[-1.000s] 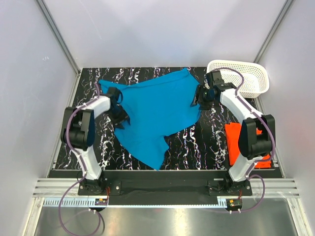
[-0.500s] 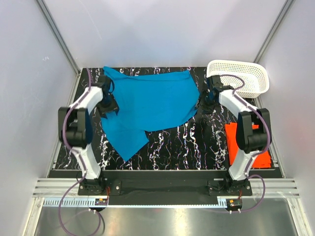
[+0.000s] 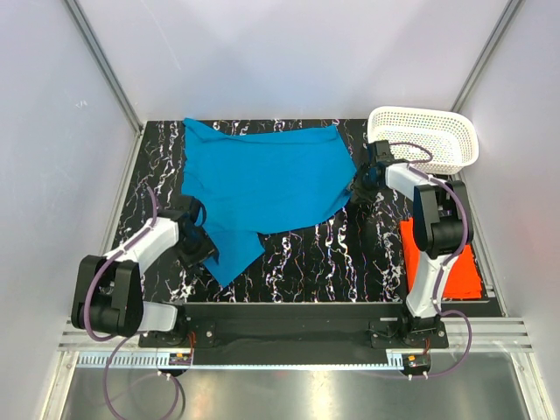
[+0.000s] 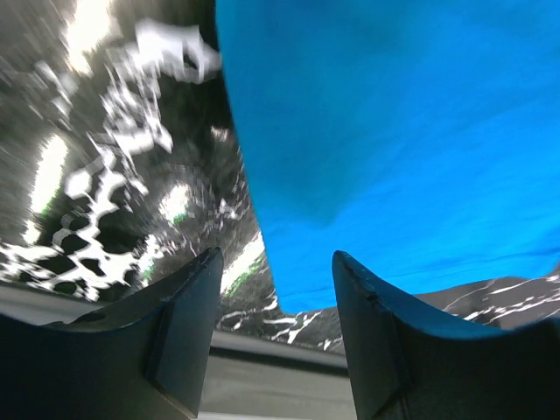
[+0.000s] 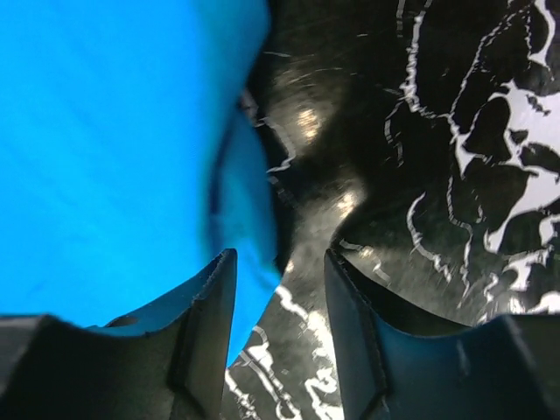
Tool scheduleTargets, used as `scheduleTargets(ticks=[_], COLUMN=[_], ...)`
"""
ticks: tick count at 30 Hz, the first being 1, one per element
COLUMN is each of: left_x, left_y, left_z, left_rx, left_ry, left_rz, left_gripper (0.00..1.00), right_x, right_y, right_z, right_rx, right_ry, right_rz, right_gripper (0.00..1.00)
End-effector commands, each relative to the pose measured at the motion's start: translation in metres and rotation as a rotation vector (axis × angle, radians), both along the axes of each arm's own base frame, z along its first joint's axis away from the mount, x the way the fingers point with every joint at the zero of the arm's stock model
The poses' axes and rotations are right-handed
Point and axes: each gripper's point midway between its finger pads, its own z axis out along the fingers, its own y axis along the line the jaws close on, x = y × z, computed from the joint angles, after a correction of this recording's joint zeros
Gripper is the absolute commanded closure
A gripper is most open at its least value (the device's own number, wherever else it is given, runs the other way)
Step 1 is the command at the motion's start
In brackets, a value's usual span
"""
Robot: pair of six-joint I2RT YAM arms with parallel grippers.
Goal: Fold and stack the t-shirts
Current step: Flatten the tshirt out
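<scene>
Pinching nothing, spread apart on left gripper (image 4: 276,260) and right gripper (image 5: 281,256); poised with blue t-shirt (image 3: 262,179) edge just ahead, likely for regrasping.

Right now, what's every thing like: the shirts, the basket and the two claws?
blue t-shirt: spread on the table, rumpled, not folded yet.
orange-red t-shirt: folded flat at the table's near right corner.
white basket: upright, looks empty.
left gripper: open, at the blue t-shirt's near left edge, holding nothing.
right gripper: open, at the blue t-shirt's right edge.
</scene>
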Motion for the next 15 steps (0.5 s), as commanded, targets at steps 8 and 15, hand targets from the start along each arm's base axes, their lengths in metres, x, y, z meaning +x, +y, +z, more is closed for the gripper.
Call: scheduleTargets(ticks=[8, 15], left_x=[-0.004, 0.002], left_y=[-0.015, -0.009], left_z=[0.003, 0.007], left_rx=[-0.102, -0.093], left_ry=[-0.015, -0.022], left_rz=[0.075, 0.069], left_gripper=[0.45, 0.46], right_x=[0.03, -0.012], right_y=[-0.001, -0.022], right_z=[-0.001, 0.033], right_rx=[-0.012, -0.099], right_ry=[-0.066, -0.058], right_rz=[0.021, -0.003], right_gripper=[0.74, 0.95])
